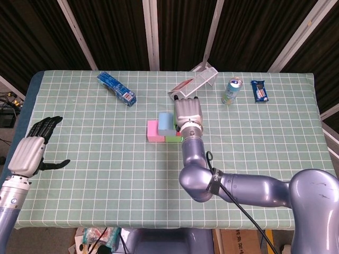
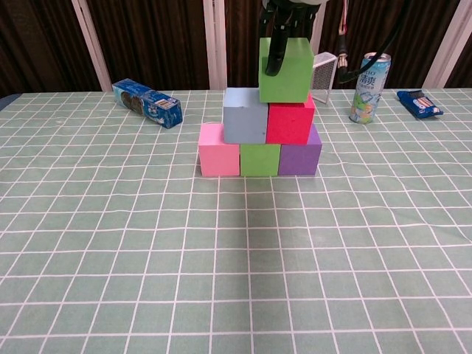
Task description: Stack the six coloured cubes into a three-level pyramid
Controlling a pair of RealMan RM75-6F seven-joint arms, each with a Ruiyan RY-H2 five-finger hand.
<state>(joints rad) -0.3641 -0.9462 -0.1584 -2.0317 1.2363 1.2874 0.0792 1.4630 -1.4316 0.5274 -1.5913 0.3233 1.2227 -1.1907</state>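
Note:
Pink (image 2: 219,160), green (image 2: 259,160) and purple (image 2: 300,158) cubes form a bottom row. On them sit a grey-blue cube (image 2: 245,116) and a red cube (image 2: 290,122). A light green cube (image 2: 286,69) sits at the top, mostly over the red one, offset to the right. My right hand (image 1: 188,112) holds it from above; a dark finger (image 2: 279,46) lies down its front face. In the head view the hand hides the top cube. My left hand (image 1: 32,150) hovers open at the table's left edge, far from the stack.
A blue snack box (image 2: 147,102) lies back left. A white metal rack (image 2: 323,70), a drink can (image 2: 369,88) and a blue packet (image 2: 420,104) stand behind and right of the stack. The table's right edge (image 1: 324,119) is far from the stack.

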